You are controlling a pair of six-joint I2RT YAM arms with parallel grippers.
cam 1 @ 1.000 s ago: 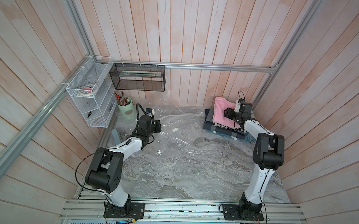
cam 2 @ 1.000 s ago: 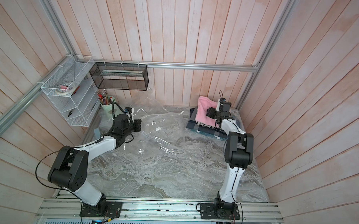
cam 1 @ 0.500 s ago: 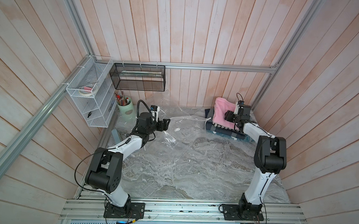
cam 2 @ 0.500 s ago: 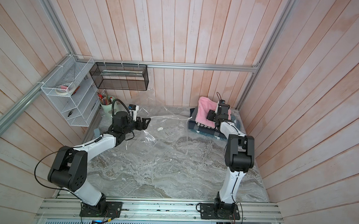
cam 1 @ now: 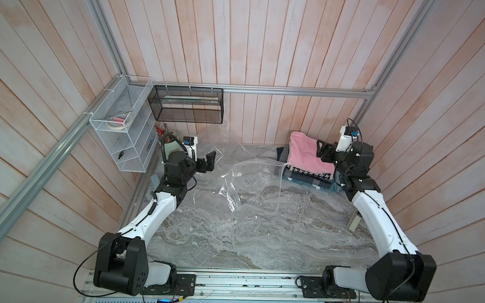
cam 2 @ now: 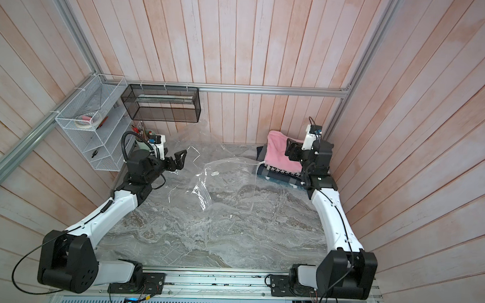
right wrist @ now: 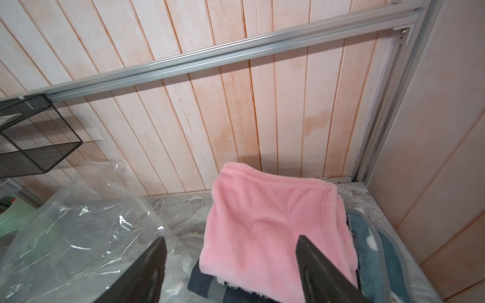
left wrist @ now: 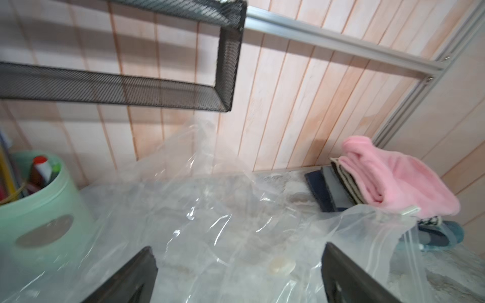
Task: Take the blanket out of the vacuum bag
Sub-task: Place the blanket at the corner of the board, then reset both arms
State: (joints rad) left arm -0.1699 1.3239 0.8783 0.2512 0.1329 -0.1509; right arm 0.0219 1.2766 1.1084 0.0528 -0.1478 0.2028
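Obs: pink blanket point(cam 1: 305, 157) sits atop folded stack point(cam 1: 307, 181), upper right; vacuum bag point(cam 1: 234, 185) lies empty mid-frame, edge just beside that stack. Your left gripper point(cam 1: 208, 162) and right gripper point(cam 1: 322, 152) both gape wide, empty. Risk: your right finger snags fleece on retreat, dragging it off

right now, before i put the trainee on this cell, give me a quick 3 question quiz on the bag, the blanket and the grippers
1. True or false: the pink blanket is inside the vacuum bag.
2. The left gripper is: A) shut on the bag; B) open, holding nothing; C) out of view.
3. Which thing is the right gripper poised over?

Key
1. False: it lies outside the bag, on top of a stack of folded cloths.
2. B.
3. The pink blanket; the jaws stand open.
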